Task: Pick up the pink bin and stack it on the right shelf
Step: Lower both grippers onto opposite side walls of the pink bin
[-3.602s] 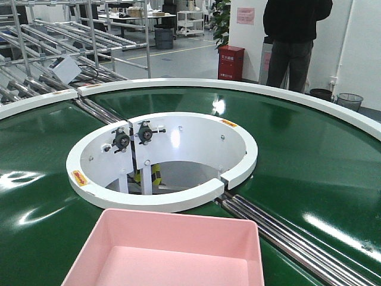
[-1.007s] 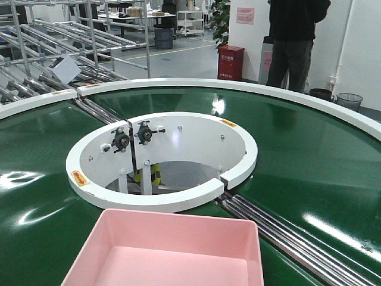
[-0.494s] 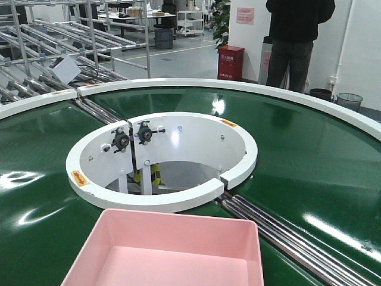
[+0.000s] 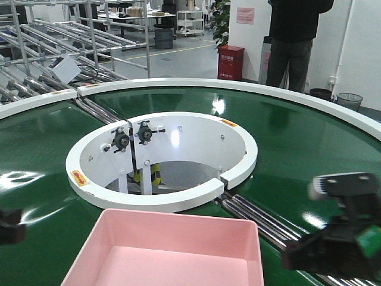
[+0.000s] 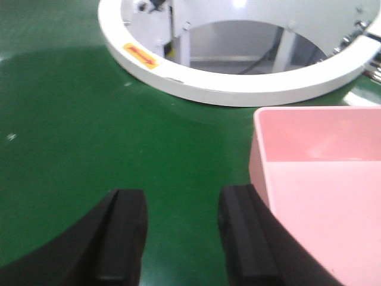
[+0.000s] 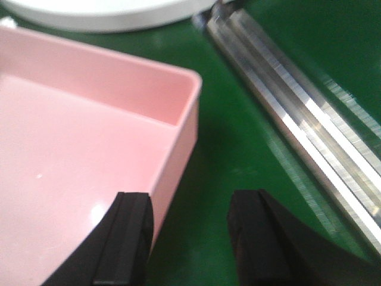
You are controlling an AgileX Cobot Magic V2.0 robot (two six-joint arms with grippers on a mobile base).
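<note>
The pink bin (image 4: 172,256) rests on the green conveyor belt (image 4: 309,149) at the bottom centre, empty. My left gripper (image 5: 181,205) is open over the belt, just left of the bin (image 5: 321,173), its right finger next to the bin's left wall. Open as well, my right gripper (image 6: 190,208) is at the bin's (image 6: 77,137) right wall, with its left finger over the rim and its right finger over the belt. In the front view the left gripper (image 4: 9,225) shows at the left edge and the right gripper (image 4: 333,244) is blurred at lower right. The right shelf is out of view.
A white ring hub (image 4: 161,158) rises just beyond the bin. Metal rollers (image 4: 280,229) cross the belt to the bin's right. A person (image 4: 294,42) stands behind the conveyor beside a red cabinet (image 4: 231,62). Roller racks (image 4: 59,53) fill the back left.
Both arms have come into the front view, one at each side of the bin. The bin has not moved.
</note>
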